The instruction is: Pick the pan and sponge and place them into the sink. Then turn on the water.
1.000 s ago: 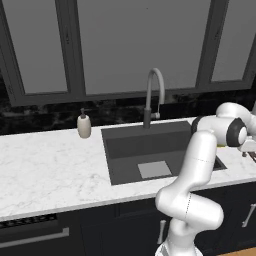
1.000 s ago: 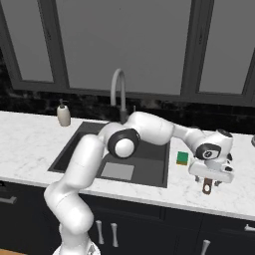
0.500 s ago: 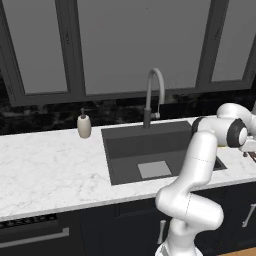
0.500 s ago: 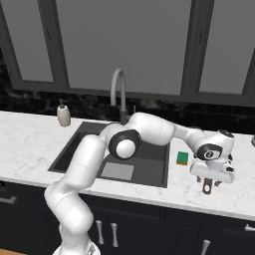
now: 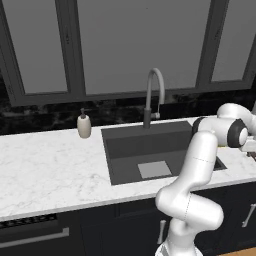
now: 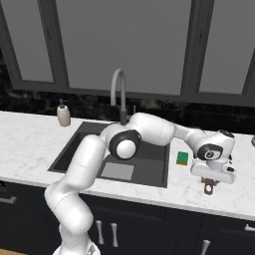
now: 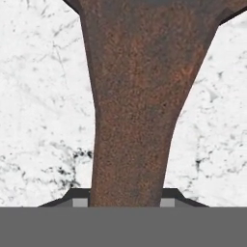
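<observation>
The arm reaches far to the right of the sink point(image 6: 69, 154), with the claw point(image 6: 211, 180) pointed down over the white marble table point(image 6: 30, 144). In the hand view the pan's point(image 7: 140, 96) brown handle runs straight up between the two fingertips point(image 7: 81, 201), which sit tight against its sides at the bottom edge, so the claw looks closed on the handle. From the right base view the end of the handle pokes out just below the hand, low over the table; the round part of the pan is hidden. The green sponge point(image 6: 182, 158) lies flat on the table just right of the sink rim, beside the hand. The faucet point(image 6: 118, 94) stands behind the basin, and a soap dispenser point(image 5: 84, 125) stands left of it.
</observation>
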